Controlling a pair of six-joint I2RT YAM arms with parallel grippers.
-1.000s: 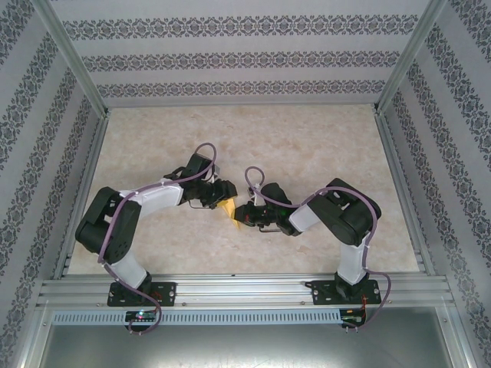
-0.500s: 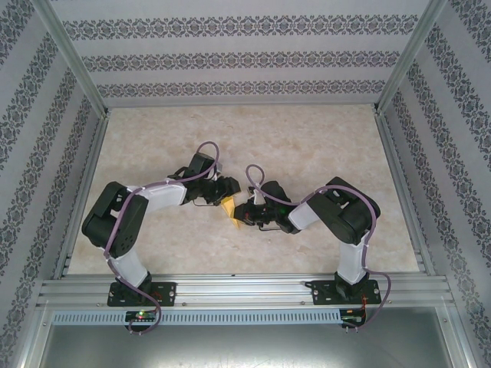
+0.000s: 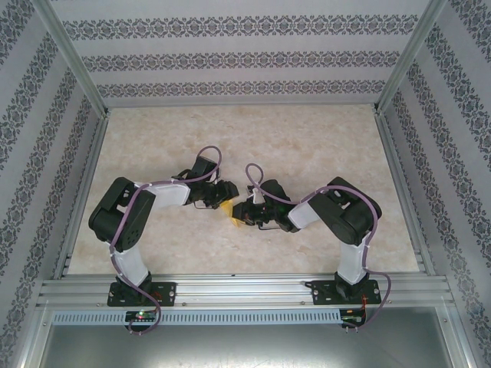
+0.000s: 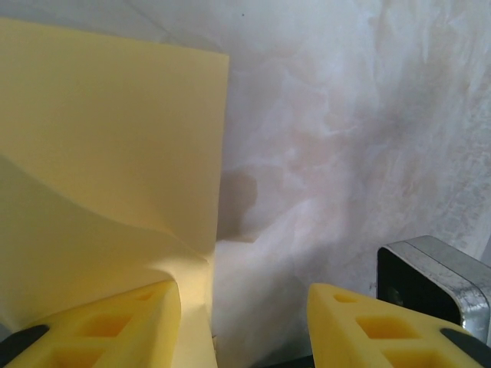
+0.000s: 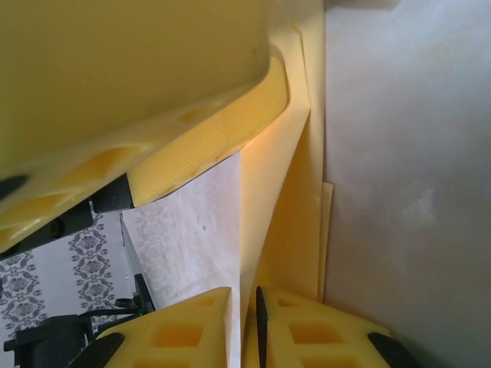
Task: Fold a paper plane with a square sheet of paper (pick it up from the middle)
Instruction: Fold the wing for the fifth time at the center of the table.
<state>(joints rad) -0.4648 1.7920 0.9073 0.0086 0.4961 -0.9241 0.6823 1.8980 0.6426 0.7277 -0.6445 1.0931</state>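
The square sheet of paper (image 3: 227,207), yellow and folded into layers, lies at the table's centre between both grippers. In the left wrist view the paper (image 4: 107,153) spreads at the left and curls up against my left gripper's (image 4: 244,295) left finger (image 4: 100,326). Those jaws stand wide apart with bare table between them. In the right wrist view a raised fold of the paper (image 5: 280,207) stands in the narrow gap of my right gripper (image 5: 244,295), whose jaws are slightly apart. My left gripper (image 3: 222,196) and right gripper (image 3: 239,212) almost touch, and a left finger (image 5: 192,130) looms close above.
The pale marbled table (image 3: 307,146) stretches free behind and to both sides of the arms. Aluminium rails (image 3: 230,290) and patterned walls (image 3: 245,57) box it in. A black, metal-edged block (image 4: 433,276) sits just right of the left gripper.
The right jaws have parted a little around the paper fold. The left arm's elbow has swung rightward, and its gripper has dropped closer to the paper.
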